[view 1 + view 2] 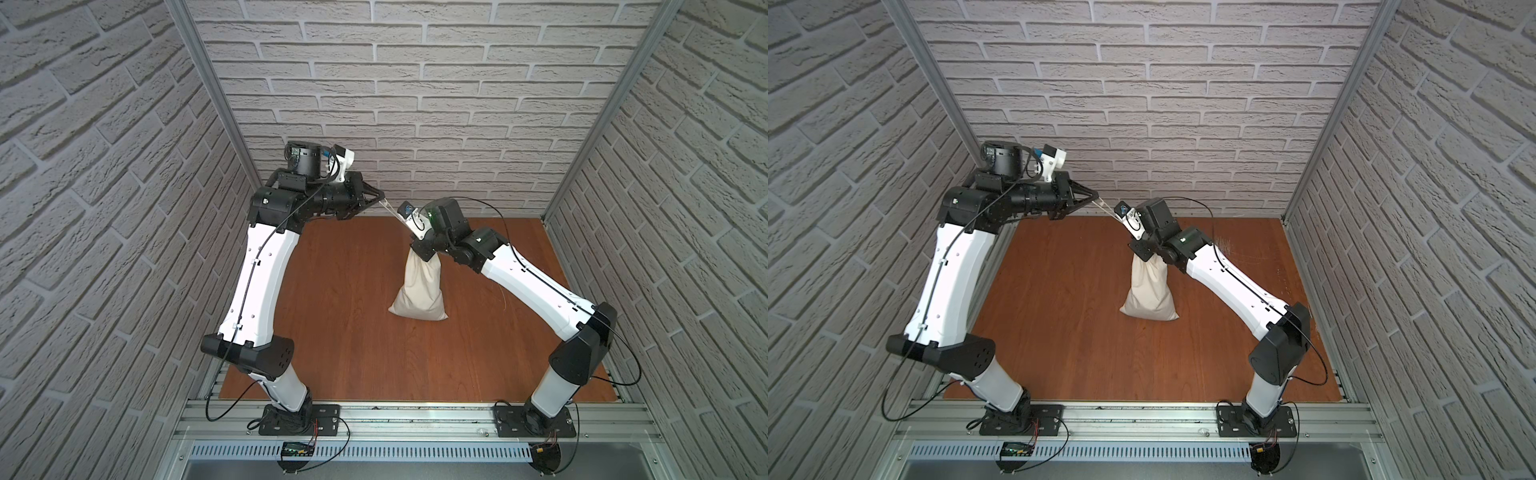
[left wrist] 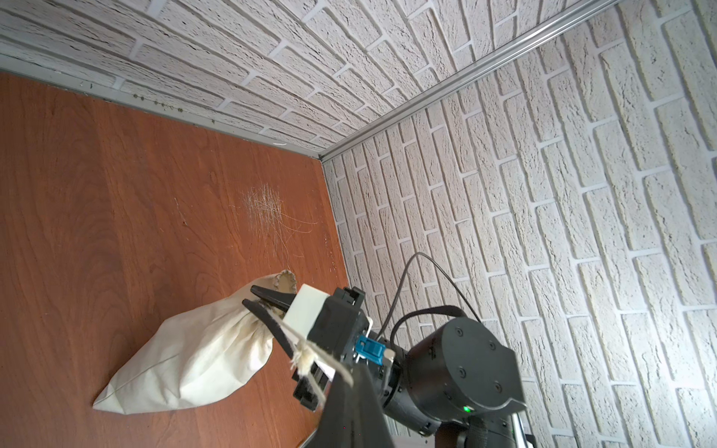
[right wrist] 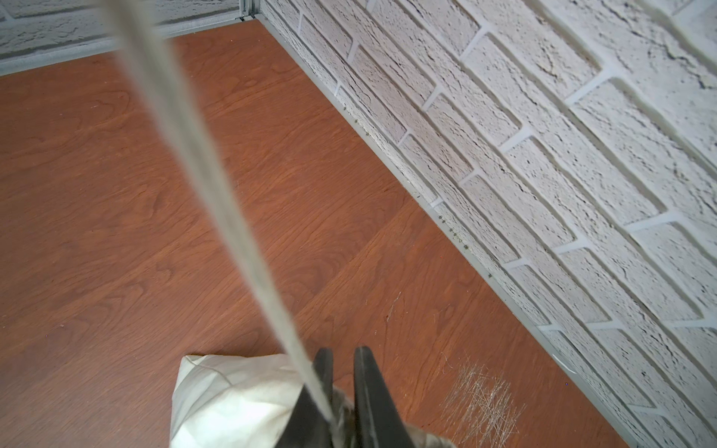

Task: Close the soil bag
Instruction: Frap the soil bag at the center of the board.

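soft, even light is falling from above, leaving faint shadows on the tabletop (image 1: 353, 353); the cord (image 3: 219, 194) is showing blurred in the right wrist view.

left arm (image 1: 270, 282) and right arm (image 1: 536, 286): glossy white link shells, matte black joint housings; thin black cable (image 1: 254, 264) clipped along each white shell; black base plates (image 1: 328, 415) with silver screws; left end effector (image 1: 380, 196) and right end effector (image 2: 254, 298): slim black tapered fingers; white camera mount (image 1: 345, 157) on left wrist; right wrist: round black motor cap (image 2: 477, 360) with dark screws, blue clip (image 2: 366, 346), green light (image 2: 467, 408)
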Action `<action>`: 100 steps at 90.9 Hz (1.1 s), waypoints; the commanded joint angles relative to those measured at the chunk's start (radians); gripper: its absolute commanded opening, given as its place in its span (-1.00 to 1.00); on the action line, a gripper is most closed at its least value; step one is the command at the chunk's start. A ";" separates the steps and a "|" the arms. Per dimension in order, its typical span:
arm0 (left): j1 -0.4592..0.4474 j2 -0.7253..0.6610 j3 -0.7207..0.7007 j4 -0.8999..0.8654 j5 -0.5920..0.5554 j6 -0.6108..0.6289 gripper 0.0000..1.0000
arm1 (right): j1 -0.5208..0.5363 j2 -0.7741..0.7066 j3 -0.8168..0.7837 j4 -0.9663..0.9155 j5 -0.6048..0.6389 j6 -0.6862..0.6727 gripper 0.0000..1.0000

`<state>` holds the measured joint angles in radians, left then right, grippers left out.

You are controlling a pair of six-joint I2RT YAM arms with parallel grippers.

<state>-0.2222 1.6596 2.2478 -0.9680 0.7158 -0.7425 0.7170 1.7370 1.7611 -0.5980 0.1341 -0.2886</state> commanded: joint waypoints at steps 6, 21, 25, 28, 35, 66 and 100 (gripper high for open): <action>0.046 -0.066 0.074 0.216 0.010 0.005 -1.00 | -0.045 0.049 -0.093 -0.273 0.059 0.004 -0.64; 0.059 -0.078 0.066 0.213 0.007 0.005 -1.00 | -0.059 0.046 -0.103 -0.279 0.093 -0.005 -0.62; 0.062 -0.082 0.063 0.213 0.007 0.005 -1.00 | -0.066 0.045 -0.106 -0.276 0.112 -0.002 -0.58; 0.066 -0.085 0.060 0.213 0.007 0.005 -1.00 | -0.071 0.048 -0.105 -0.277 0.130 0.002 -0.55; 0.070 -0.089 0.061 0.212 0.007 0.004 -1.00 | -0.080 0.062 -0.096 -0.284 0.175 0.003 -0.49; 0.083 -0.108 0.044 0.212 0.007 0.003 -1.00 | -0.088 0.078 -0.085 -0.271 0.267 0.035 -0.58; 0.089 -0.142 -0.040 0.212 0.002 0.016 -1.00 | -0.110 -0.036 -0.201 -0.134 0.183 0.152 -0.68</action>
<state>-0.1753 1.6295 2.2192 -0.9684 0.7200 -0.7422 0.6685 1.7370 1.6360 -0.6369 0.2638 -0.2123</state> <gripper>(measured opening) 0.060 0.164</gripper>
